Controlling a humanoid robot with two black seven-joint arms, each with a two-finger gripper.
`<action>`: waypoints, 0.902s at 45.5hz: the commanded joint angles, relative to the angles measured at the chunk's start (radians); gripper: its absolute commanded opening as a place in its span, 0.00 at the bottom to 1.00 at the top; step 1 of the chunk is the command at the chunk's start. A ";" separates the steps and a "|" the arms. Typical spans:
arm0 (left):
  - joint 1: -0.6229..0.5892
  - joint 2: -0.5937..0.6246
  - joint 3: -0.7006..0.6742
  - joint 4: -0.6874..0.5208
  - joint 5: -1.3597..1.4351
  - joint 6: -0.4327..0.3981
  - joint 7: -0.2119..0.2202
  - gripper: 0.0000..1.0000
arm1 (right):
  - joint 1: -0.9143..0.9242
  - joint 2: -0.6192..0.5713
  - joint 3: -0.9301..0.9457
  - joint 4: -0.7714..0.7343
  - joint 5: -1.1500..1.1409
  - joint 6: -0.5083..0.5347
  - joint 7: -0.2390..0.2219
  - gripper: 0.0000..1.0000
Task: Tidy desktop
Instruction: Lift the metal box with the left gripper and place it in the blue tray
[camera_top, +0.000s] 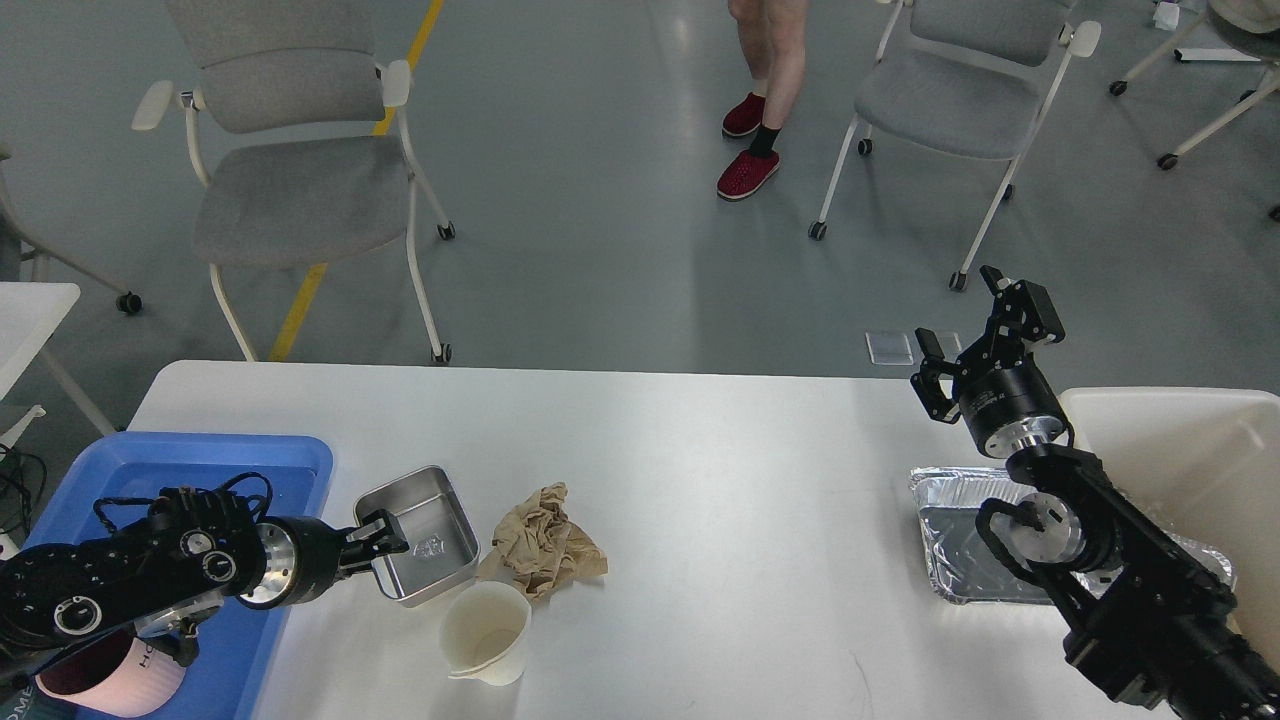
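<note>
Head view, from the left: a pink cup (110, 680) sits at the bottom corner, partly under the left arm, in the near end of a blue tray (215, 455) that lies on the left end of the desktop (700, 480). The left gripper (380, 540) reaches right from over the tray, its fingers pinching the near-left rim of a steel tin (420, 535), which sits tilted just beside the tray. Touching the tin's right side is a crumpled brown paper (545, 540), and just in front of both stands a white paper cup (485, 632), upright. The white desktop spans nearly the whole width of the view, bare through its middle. Further right lies a foil tray (945, 545), partly hidden by the right arm. The right gripper (965, 335) hangs above the desktop's far edge, fingers spread, holding nothing. A cream bin (1180, 440) stands at the far right.
</note>
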 joint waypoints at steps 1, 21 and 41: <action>0.007 -0.006 0.000 0.006 0.000 0.000 0.002 0.36 | 0.000 0.000 0.000 -0.010 0.000 0.000 0.000 1.00; 0.022 -0.006 -0.001 0.015 -0.002 -0.010 0.001 0.01 | 0.000 0.000 0.001 -0.010 0.000 0.000 0.002 1.00; -0.147 0.175 -0.012 -0.043 0.000 -0.179 0.007 0.00 | 0.000 -0.001 0.001 -0.010 0.000 0.000 0.002 1.00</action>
